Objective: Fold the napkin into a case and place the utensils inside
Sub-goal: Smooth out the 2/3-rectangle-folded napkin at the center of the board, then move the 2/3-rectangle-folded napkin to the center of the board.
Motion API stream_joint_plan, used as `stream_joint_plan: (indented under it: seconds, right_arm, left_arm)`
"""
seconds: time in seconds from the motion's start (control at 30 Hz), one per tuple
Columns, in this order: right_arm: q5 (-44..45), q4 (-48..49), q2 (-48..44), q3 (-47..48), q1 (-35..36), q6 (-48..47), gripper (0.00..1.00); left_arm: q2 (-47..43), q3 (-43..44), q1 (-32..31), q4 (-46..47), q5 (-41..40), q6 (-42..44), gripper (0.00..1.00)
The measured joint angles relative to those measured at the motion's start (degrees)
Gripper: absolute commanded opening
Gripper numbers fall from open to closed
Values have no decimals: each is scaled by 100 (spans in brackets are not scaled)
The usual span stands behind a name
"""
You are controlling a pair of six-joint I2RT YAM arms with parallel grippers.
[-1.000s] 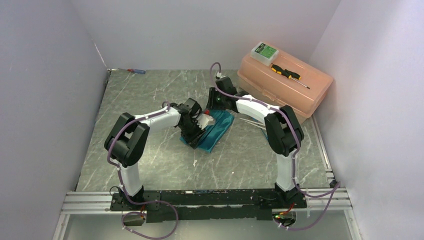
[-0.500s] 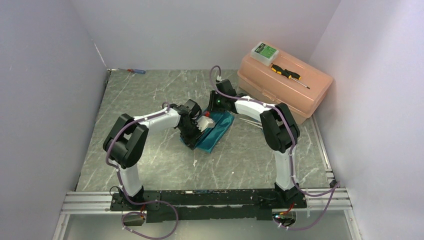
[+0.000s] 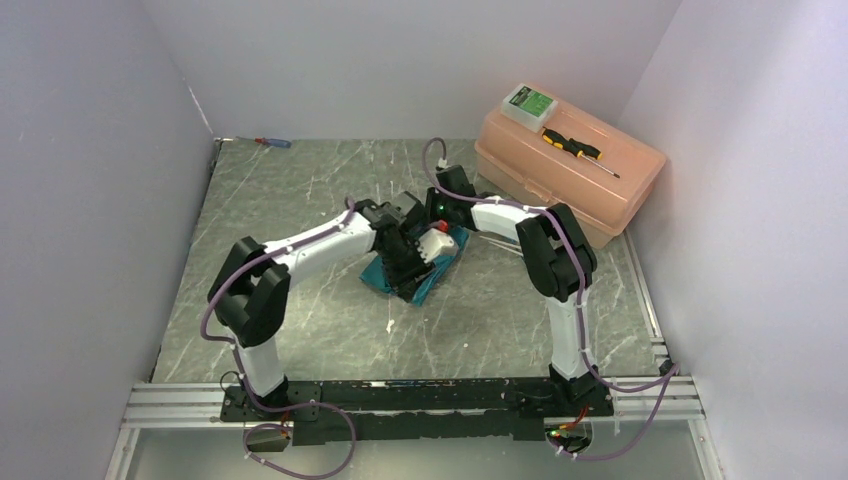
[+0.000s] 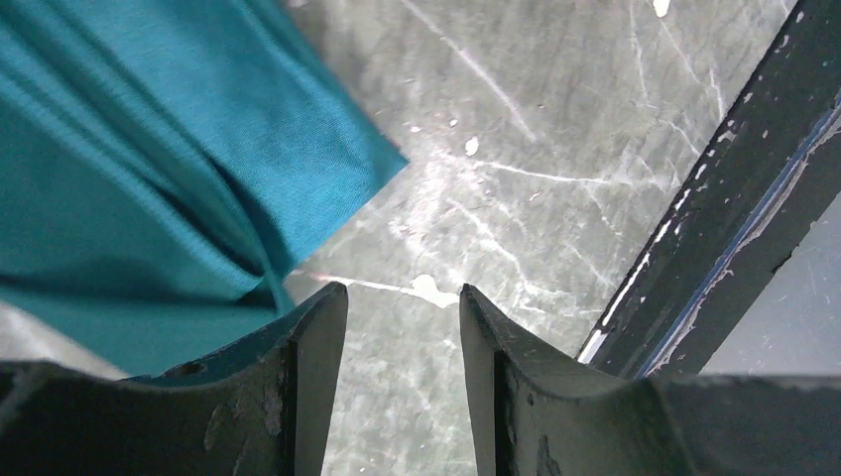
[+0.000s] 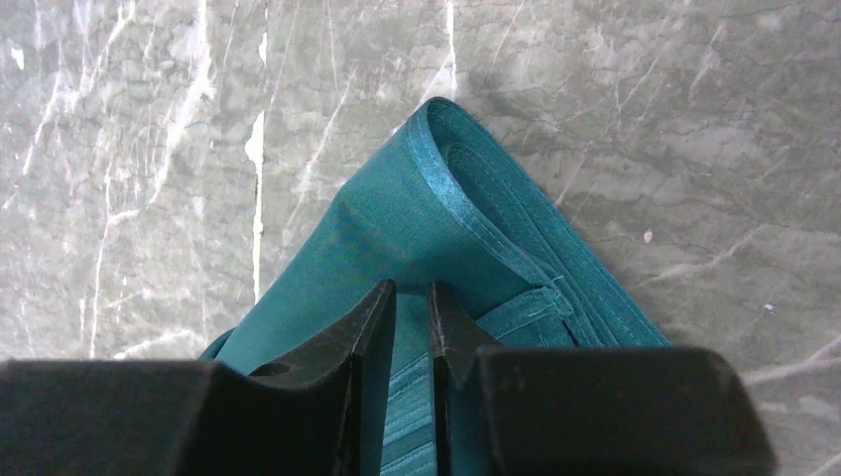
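The teal napkin [image 3: 426, 288] lies folded into a narrow strip at mid-table, mostly under both grippers. My left gripper [image 3: 402, 278] hovers at its near end. In the left wrist view the jaws [image 4: 402, 297] stand apart over bare table, with the napkin [image 4: 149, 169] just left of them. My right gripper [image 3: 438, 232] is at the far end. In the right wrist view its jaws [image 5: 412, 293] stand a narrow gap apart on the napkin [image 5: 466, 198], with cloth filling that gap. The folded corner points away. Two thin white utensil sticks [image 3: 506, 245] lie beside the right forearm.
A peach toolbox [image 3: 570, 165] stands at the back right, carrying a small green-and-white box [image 3: 528, 102] and a yellow-and-black screwdriver [image 3: 572, 147]. A red-and-blue screwdriver [image 3: 272, 142] lies at the back left. The black rail [image 4: 734, 188] runs along the table's near edge.
My left arm has swung right and further over the napkin, and its jaws have spread wider. The right jaws have narrowed onto the cloth at the far end.
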Motion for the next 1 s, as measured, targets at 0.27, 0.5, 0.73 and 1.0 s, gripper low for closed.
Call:
stream_joint_plan:
  seconds: [0.27,0.5,0.73,1.0]
  right_arm:
    - [-33,120,-13,-70,-35,2,20]
    - [-105,208,-22,-129,-68,44,19]
    - [-125,223,-24,-140,-83,61,18]
    - [-127,275,-33,-181,-90,63,16]
  left_arm:
    - [531,-2,-463,225,-273,59,66]
    - [549,-133,-710,632,-544,50,65]
    - [651,-227,-916,918,-940,96,56]
    - [837,-398,-975,1191,-1456,201,49]
